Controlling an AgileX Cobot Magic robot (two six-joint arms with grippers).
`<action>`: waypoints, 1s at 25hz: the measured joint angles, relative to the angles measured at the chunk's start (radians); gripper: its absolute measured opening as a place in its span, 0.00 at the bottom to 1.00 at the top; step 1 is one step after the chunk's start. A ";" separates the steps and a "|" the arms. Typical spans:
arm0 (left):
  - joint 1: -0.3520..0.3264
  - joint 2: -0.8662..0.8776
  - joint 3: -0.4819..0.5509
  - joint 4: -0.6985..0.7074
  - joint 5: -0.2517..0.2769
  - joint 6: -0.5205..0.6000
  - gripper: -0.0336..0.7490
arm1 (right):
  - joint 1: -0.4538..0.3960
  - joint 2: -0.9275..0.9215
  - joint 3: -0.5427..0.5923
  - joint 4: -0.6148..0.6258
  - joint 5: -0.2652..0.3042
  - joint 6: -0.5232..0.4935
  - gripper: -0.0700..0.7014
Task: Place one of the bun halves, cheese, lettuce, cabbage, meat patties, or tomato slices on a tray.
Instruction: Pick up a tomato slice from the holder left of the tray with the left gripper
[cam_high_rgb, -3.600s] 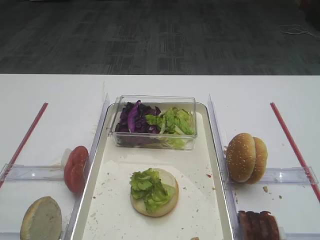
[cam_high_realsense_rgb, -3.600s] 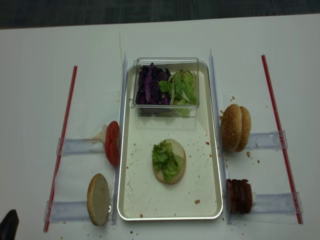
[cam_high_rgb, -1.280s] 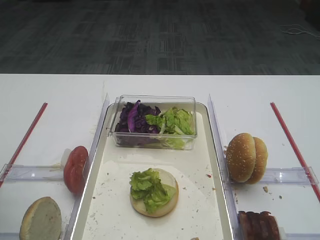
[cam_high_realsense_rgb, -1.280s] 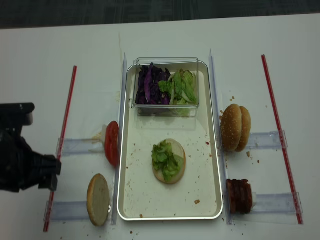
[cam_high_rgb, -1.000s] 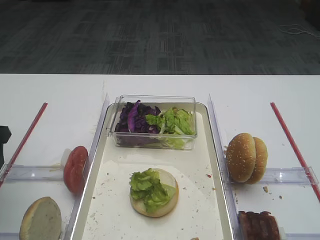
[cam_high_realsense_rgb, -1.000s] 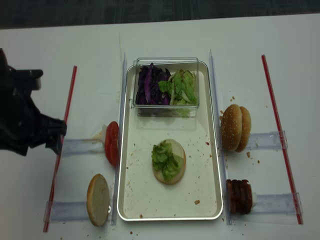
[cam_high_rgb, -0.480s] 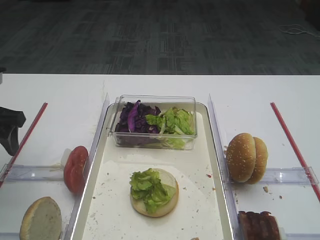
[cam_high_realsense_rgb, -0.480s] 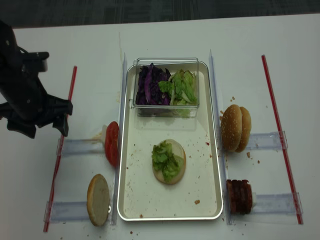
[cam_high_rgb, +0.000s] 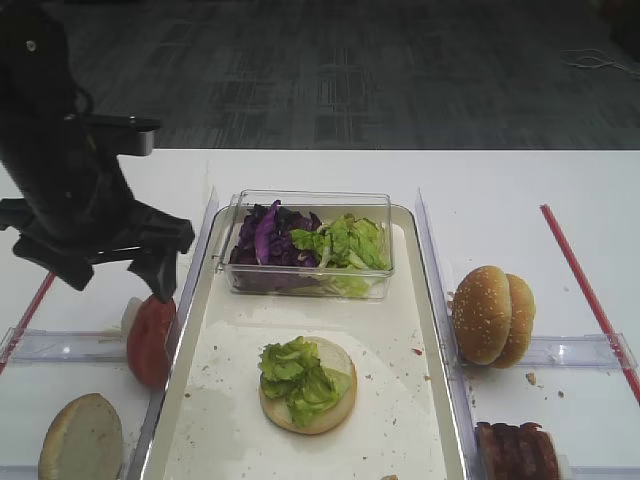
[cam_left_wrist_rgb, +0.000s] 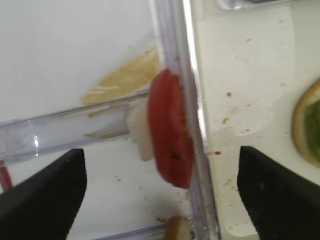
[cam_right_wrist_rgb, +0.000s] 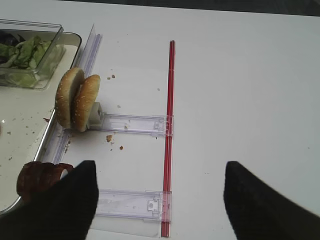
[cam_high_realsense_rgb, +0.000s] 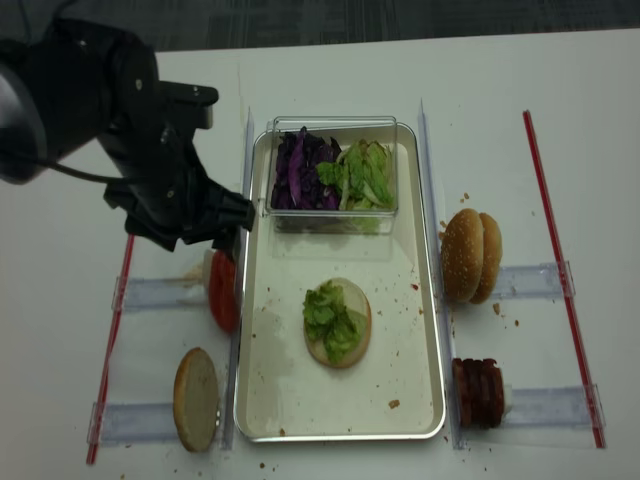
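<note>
The tomato slices (cam_left_wrist_rgb: 171, 131) stand on edge against a clear rail, just left of the tray (cam_high_realsense_rgb: 340, 436). My left gripper (cam_left_wrist_rgb: 160, 200) hovers over them, open, one finger on each side and nothing held. From outside, the left gripper (cam_high_rgb: 118, 280) (cam_high_realsense_rgb: 190, 240) hangs just behind the tomato slices (cam_high_rgb: 150, 340) (cam_high_realsense_rgb: 223, 292). On the tray lies a bun half topped with lettuce (cam_high_rgb: 305, 383) (cam_high_realsense_rgb: 336, 322). Another bun half (cam_high_rgb: 80, 448) (cam_high_realsense_rgb: 197, 398) stands at the front left. My right gripper (cam_right_wrist_rgb: 157, 200) is open and empty over bare table.
A clear box on the tray's far end holds cabbage (cam_high_rgb: 262, 236) and lettuce (cam_high_rgb: 346, 241). Right of the tray stand sesame bun halves (cam_high_rgb: 492, 315) (cam_right_wrist_rgb: 77, 100) and meat patties (cam_high_realsense_rgb: 480, 392) (cam_right_wrist_rgb: 37, 177) on clear rails. Red strips (cam_right_wrist_rgb: 170, 125) run along both sides.
My left arm has swung in from the far left toward the tray and now hangs over the tomato slices, still open. The food has not moved.
</note>
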 joint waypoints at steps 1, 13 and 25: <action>-0.027 0.000 -0.005 0.000 -0.008 -0.017 0.81 | 0.000 0.000 0.000 0.000 0.000 0.000 0.82; -0.087 0.051 -0.010 -0.022 -0.031 -0.064 0.81 | 0.000 0.000 0.000 0.000 0.000 0.000 0.82; -0.087 0.106 -0.012 -0.109 -0.044 -0.020 0.81 | 0.000 0.000 0.000 0.000 0.000 0.000 0.81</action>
